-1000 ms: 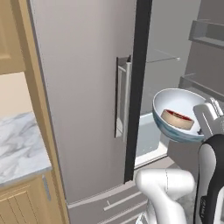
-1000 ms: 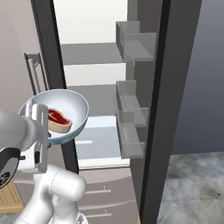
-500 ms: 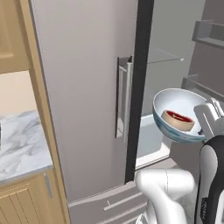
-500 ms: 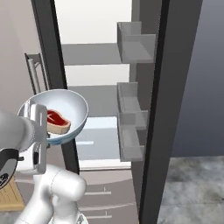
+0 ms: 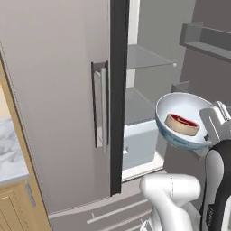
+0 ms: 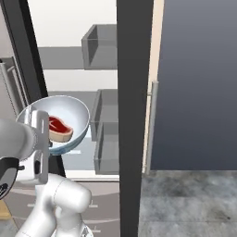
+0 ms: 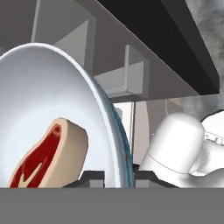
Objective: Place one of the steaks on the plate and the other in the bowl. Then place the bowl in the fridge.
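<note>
Pale blue-white glossy round bowl (image 5: pixel 185 121) gripped by its rim in the two-finger claw (image 7: pixel 118 176), in front of the open grey metallic fridge (image 5: pixel 58 103).

The claw's dark fingertips (image 7: pixel 97 176) stand narrow, one inside and one outside the bowl's wall at the bottom centre of the hand view, closed on the rim; the dark red steak with a whitish fat rim (image 7: pixel 48 154) lies inside the bowl, at lower left of that view; in the left base view the bowl hangs at centre right, tilted, beside the fridge's open compartment with its glass shelf (image 5: pixel 146 56) and white drawer (image 5: pixel 140 144); in the right base view it sits at middle left, before the grey door bins (image 6: pixel 105 132).
</note>
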You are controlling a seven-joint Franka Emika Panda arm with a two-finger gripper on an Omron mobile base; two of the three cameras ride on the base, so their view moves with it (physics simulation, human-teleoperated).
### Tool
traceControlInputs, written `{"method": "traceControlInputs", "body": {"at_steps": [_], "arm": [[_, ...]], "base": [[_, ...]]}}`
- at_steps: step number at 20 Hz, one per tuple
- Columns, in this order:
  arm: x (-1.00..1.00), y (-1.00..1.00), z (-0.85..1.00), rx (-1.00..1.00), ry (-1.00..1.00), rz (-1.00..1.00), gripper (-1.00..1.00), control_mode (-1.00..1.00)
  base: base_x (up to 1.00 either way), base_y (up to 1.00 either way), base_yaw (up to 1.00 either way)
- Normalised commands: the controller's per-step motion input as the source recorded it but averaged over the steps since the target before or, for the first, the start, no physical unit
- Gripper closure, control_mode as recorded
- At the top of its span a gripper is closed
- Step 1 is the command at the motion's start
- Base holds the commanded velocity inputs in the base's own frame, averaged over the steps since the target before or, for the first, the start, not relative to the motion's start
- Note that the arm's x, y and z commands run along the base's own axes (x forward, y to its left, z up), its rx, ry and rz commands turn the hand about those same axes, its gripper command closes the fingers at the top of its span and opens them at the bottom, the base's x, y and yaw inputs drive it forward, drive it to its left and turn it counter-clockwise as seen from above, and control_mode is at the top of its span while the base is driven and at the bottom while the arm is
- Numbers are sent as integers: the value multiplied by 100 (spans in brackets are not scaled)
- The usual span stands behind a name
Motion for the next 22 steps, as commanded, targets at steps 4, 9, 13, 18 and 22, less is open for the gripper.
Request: {"method": "traceControlInputs", "body": {"at_steps": [4,9,13,18,22], "arm": [[0,0,0,0,0,0,100,100],[0,0,0,0,0,0,100,100],[0,0,0,0,0,0,100,100],[0,0,0,0,0,0,100,100],[-1,9,27,-10,-10,3,100,-100]], "base": [[59,23,-11],[78,7,-4],[11,20,0],[0,41,2],[-1,18,2]]}}
